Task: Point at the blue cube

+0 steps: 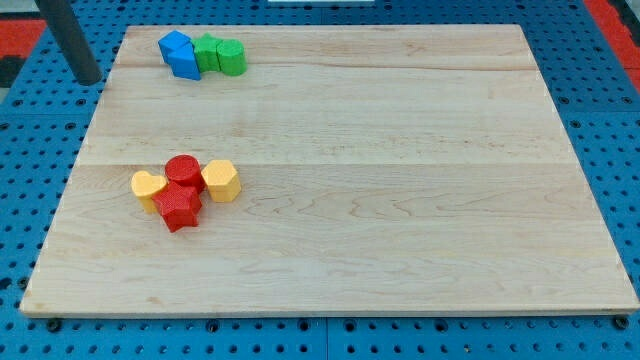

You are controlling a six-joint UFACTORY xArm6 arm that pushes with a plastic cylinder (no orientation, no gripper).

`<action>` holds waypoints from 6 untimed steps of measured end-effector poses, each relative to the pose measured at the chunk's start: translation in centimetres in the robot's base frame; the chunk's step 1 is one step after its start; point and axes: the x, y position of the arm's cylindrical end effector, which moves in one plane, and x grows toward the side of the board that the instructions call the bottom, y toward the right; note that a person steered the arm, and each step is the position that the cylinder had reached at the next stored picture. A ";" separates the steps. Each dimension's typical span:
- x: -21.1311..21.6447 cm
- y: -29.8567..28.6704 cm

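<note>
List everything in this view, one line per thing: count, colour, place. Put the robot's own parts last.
wooden board: one, pale wood, fills most of the view.
pegboard base: one, blue with holes, around the board.
blue blocks: two it seems, touching, shapes unclear, board's top left.
green blocks: two, touching, just right of the blue ones.
red cylinder: one, in the left-centre cluster.
red star-like block: one, below the cylinder.
yellow blocks: two, one on each side of the red cylinder.
rod: one, dark; my tip is off the board's top-left corner, left of the blue blocks, apart from them.
</note>
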 end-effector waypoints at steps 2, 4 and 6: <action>0.1 0.0; 0.3 0.3; -3.7 2.8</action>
